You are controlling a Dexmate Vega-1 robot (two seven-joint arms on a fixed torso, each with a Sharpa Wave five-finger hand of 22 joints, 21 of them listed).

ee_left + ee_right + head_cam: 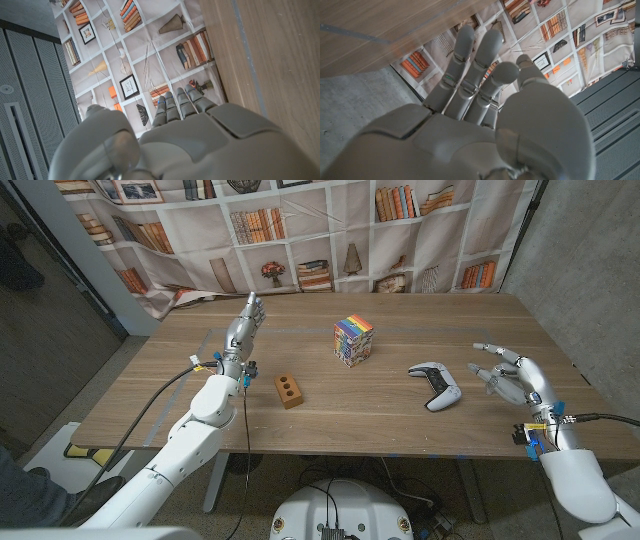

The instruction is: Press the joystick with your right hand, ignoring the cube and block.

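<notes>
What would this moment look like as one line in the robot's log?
right hand: open, beside game controller, not touching | left hand: open, idle | colourful cube and brown block: untouched | press: not yet done

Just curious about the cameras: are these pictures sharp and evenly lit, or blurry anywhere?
Head view: sharp, even light, soft shadows under the white game controller and multicoloured cube. Both wrist views: the grey hands close to the lens look soft; the bookshelf backdrop stays clear.

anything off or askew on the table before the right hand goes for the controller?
Nothing stands out. The white game controller lies flat, angled on the table, beside the open right hand. The colourful cube stands upright, the small wooden block lies intact. No spills or damage.
</notes>
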